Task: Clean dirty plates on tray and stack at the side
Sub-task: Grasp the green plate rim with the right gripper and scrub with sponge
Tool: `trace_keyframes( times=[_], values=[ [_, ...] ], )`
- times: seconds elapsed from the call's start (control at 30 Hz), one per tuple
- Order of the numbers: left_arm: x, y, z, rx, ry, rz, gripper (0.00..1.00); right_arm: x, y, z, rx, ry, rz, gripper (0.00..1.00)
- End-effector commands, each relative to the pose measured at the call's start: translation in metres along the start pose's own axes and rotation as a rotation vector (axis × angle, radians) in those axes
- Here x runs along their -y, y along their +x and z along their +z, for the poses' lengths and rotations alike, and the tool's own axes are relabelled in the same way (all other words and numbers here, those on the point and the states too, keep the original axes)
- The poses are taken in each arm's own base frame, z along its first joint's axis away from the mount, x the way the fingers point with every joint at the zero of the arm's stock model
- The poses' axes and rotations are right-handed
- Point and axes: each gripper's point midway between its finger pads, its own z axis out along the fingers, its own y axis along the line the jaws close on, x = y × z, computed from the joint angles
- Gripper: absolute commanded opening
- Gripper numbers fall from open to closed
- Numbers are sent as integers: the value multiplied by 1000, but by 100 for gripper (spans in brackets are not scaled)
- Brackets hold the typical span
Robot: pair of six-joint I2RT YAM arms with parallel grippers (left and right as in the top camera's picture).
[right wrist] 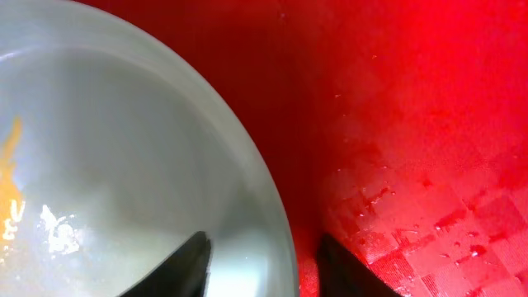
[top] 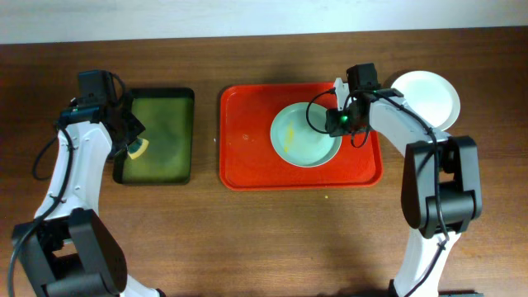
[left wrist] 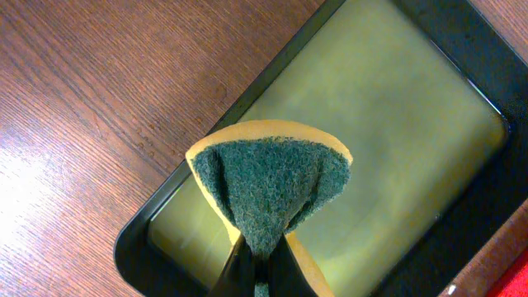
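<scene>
There are two plates: one white plate, one mint plate. Two trays: one red tray, one dark green tray. One sponge.

A red rectangular tray with rounded corners and a raised rim lies flat in the middle of the table, its long side running left to right. A pale mint plate sits right way up in the tray's middle, with a yellow smear on its inner left side. Close up, the tray floor beside this plate is speckled with water drops. A white plate, with no smears showing, lies on the table just off the tray's far right corner.
</scene>
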Motion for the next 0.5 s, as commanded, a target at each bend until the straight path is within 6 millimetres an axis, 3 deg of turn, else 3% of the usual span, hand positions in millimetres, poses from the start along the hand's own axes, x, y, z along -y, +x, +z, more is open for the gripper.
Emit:
trace_keyframes(
  times=[0.0, 0.07, 0.17, 0.3, 0.47],
  values=[
    [-2, 2, 4, -9, -5, 11, 0, 4, 10, 14, -44, 10, 7, 29],
    [-1, 2, 4, -9, -5, 11, 0, 4, 14, 14, -59, 9, 27, 4],
    [5, 6, 8, -9, 17, 21, 0, 3, 23, 13, -99, 6, 112, 4],
    [22, 18, 30, -45, 104, 23, 0, -8, 30, 12, -130, -49, 188, 4],
    [46, 14, 62, -30, 165, 37, 0, -10, 28, 12, -126, -59, 235, 4]
  ],
)
